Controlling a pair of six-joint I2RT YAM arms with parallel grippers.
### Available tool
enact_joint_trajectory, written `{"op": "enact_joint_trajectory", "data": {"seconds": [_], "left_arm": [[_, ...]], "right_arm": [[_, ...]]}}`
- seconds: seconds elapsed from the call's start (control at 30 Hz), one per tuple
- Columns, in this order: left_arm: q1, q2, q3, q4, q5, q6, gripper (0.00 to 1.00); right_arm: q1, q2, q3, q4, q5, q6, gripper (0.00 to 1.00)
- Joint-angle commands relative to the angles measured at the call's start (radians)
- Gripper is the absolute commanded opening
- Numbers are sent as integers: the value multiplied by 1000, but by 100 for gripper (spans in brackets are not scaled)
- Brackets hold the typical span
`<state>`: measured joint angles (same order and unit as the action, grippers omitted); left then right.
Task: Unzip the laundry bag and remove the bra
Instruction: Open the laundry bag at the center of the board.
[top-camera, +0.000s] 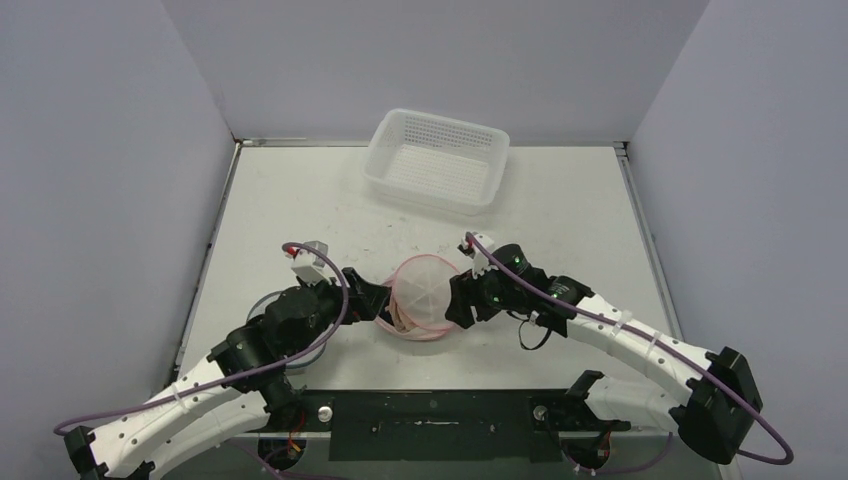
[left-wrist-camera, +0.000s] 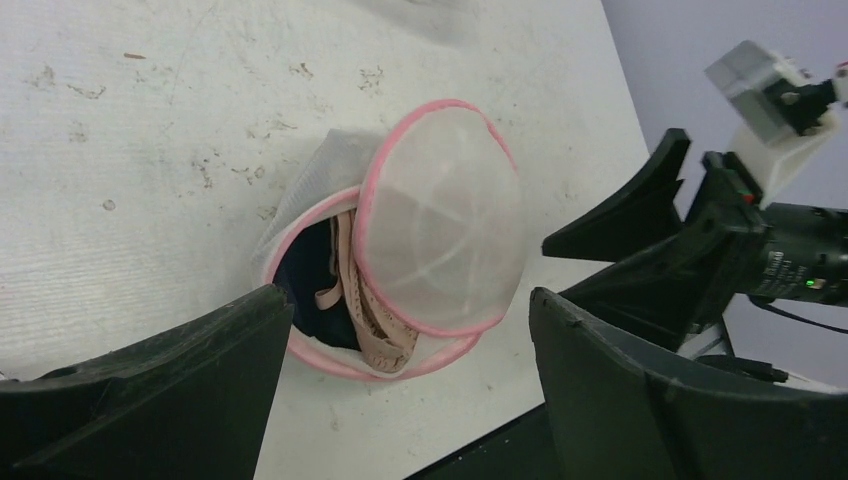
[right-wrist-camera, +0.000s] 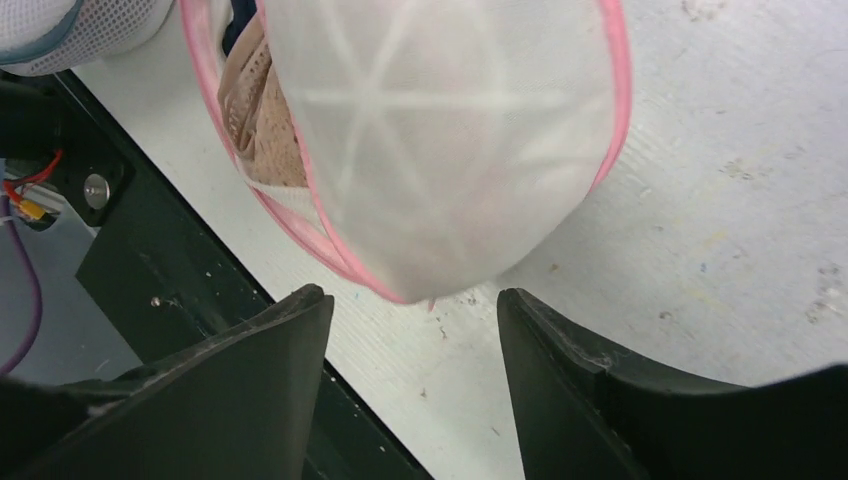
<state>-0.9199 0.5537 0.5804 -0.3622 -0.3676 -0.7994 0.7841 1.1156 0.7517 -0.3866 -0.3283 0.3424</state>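
The laundry bag (top-camera: 425, 290) is a round white mesh dome with pink trim, lying near the table's front edge between both arms. Its zip stands open and the lid (left-wrist-camera: 445, 230) is lifted off the lower half. The beige bra (left-wrist-camera: 375, 320), with a dark part beside it, shows in the gap, also in the right wrist view (right-wrist-camera: 265, 110). My left gripper (top-camera: 378, 300) is open just left of the bag, its jaws (left-wrist-camera: 410, 300) wide on either side of the opening, holding nothing. My right gripper (top-camera: 458, 300) is open and just clear of the bag's right edge (right-wrist-camera: 412, 297).
A white perforated basket (top-camera: 430, 195) stands at the back of the table. A white mesh piece with a blue-grey edge (right-wrist-camera: 60, 30) lies left of the bag, under my left arm. The black base rail (top-camera: 430, 420) runs along the near edge.
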Motion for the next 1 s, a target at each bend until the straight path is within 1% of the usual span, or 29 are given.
{"op": "enact_joint_trajectory", "data": {"seconds": [0.0,0.13,0.3,0.4,0.47,0.53,0.6,0.63,0.7,0.77,0.8,0.83,0.87,0.97], "left_arm": [[27,58,9,29,14,13,87],[96,148,36,7,49,41,86],[253,295,76,25,231,94,83],[337,386,83,88,377,121,76],[358,438,87,127,444,128,71],[361,467,92,147,467,133,67],[364,492,88,172,468,148,62],[366,505,88,173,457,149,58],[383,529,84,194,474,151,45],[387,544,84,208,503,148,26],[388,548,82,213,513,146,18],[388,549,82,214,522,141,8],[388,547,81,213,527,135,0],[384,502,71,217,528,95,0]], "right_arm": [[-7,-72,45,-62,92,-2,65],[-4,-129,41,-98,114,12,70],[-4,-238,-15,-68,131,50,71],[-4,-292,-68,-17,119,80,71],[-2,-320,-97,25,99,99,71],[-2,-346,-121,69,78,120,71],[0,-364,-140,105,55,132,71],[1,-371,-149,122,49,138,71],[3,-381,-167,160,38,154,70],[5,-389,-188,197,34,171,70],[7,-393,-198,216,35,178,70],[9,-399,-204,233,40,187,70],[12,-406,-212,250,53,195,69],[31,-428,-228,309,109,209,69]]}}
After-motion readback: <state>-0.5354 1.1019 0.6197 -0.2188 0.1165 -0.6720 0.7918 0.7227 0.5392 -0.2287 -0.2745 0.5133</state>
